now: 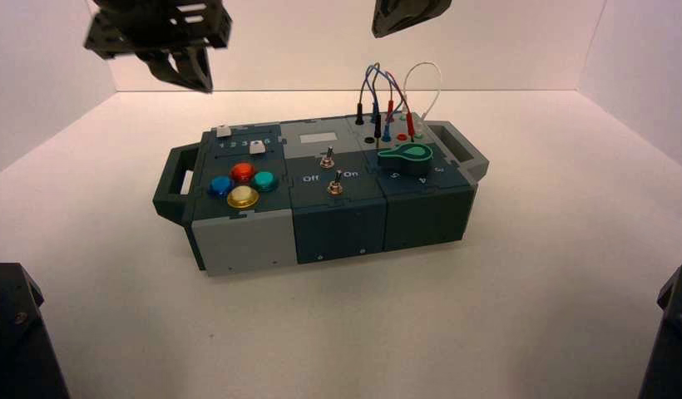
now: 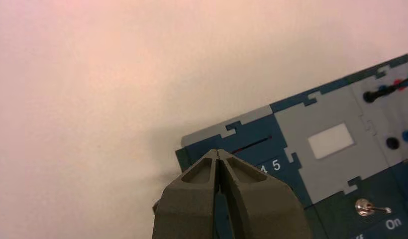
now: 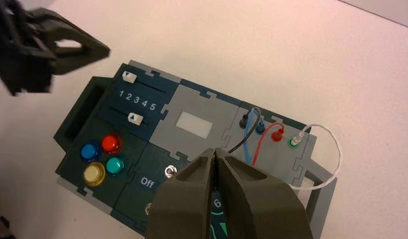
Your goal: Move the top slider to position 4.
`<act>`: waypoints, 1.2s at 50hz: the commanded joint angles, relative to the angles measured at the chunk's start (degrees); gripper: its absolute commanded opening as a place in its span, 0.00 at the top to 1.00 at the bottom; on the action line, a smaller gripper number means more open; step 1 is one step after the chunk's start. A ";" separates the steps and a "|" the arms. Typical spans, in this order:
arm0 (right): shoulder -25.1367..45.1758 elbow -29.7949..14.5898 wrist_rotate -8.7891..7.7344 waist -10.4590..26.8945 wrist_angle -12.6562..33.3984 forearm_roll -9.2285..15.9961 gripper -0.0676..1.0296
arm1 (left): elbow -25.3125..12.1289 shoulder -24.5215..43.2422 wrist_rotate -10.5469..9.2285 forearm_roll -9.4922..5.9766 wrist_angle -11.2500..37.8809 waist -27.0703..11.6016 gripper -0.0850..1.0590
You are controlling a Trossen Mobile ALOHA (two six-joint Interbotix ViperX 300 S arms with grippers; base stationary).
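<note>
The top slider [image 1: 223, 131] is a small white knob at the left end of its far slot on the teal box [image 1: 238, 241]. In the right wrist view the top slider [image 3: 128, 76] stands by numeral 1, and position 4 [image 3: 144, 103] is printed in the row 1 2 3 4 5. My left gripper [image 1: 205, 83] is shut and empty, raised above and behind the box's left end; it also shows in the right wrist view [image 3: 105, 50]. In the left wrist view my gripper [image 2: 218, 152] covers the knob; the slot [image 2: 252, 145] and numeral 4 [image 2: 264, 170] show beside it. My right gripper [image 1: 404, 17] is shut, high above the box.
The twin white slider knob [image 3: 135, 118] sits in the nearer slot. Coloured round buttons [image 1: 242, 184], two toggle switches [image 1: 328, 155], a green rotary dial [image 1: 407, 155] and plugged wires [image 1: 387, 104] fill the rest of the box top. Handles stick out at both ends.
</note>
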 commanded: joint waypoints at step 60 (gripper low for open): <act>-0.79 -1.14 -0.18 0.26 0.09 0.00 0.96 | -9.58 11.25 6.50 2.72 9.32 0.62 0.95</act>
